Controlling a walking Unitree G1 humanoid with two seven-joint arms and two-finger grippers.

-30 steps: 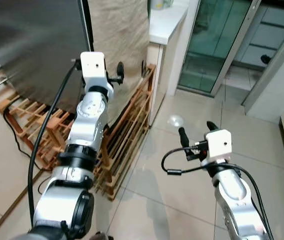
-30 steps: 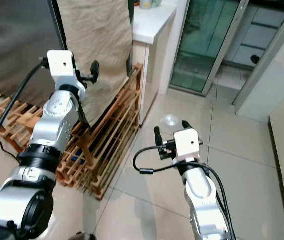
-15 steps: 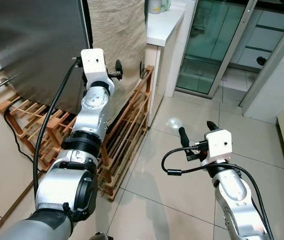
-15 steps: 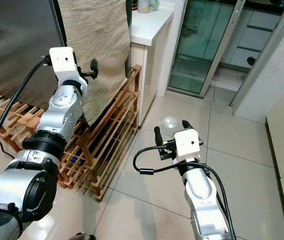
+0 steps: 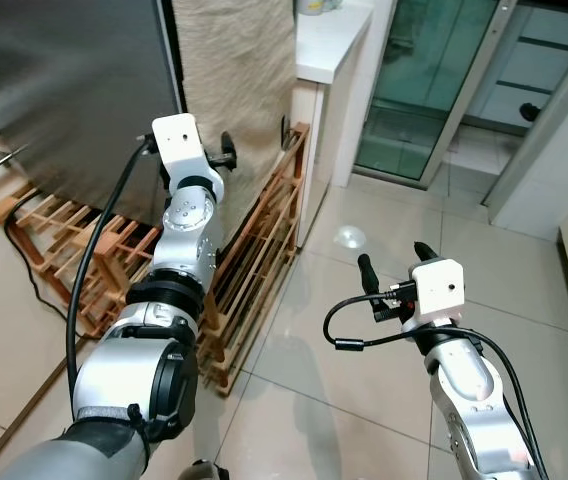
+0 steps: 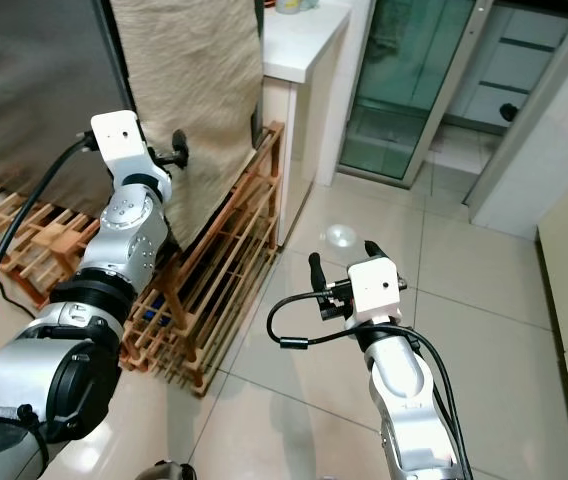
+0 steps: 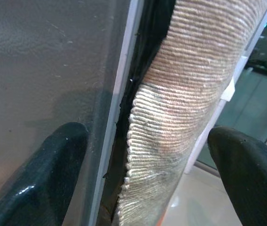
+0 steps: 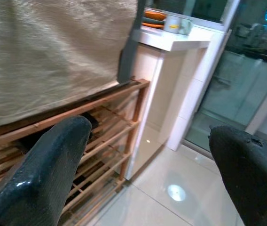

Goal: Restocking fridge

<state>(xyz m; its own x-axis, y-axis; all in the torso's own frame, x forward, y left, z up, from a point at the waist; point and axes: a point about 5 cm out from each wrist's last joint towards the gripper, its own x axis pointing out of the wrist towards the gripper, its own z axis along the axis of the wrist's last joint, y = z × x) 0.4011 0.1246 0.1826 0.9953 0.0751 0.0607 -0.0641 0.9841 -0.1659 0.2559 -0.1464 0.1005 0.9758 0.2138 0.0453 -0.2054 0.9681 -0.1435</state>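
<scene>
Steel fridge door (image 5: 64,90) edge w/ beige cloth (image 7: 185,108) — left gripper (image 7: 145,183) spread wide astride it, right gripper (image 5: 394,262) wide too

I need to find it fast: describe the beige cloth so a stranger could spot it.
Start at the big grey fridge. The cloth hangs down its side, above the wooden rack on the floor. It is the one woven, ribbed beige thing among hard, smooth surfaces.

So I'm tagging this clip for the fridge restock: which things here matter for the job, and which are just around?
Job:
fridge door
left gripper, open, at the door's edge
right gripper, open, held over the floor

Just around:
woven cloth
wooden rack
white counter
glass door
</scene>
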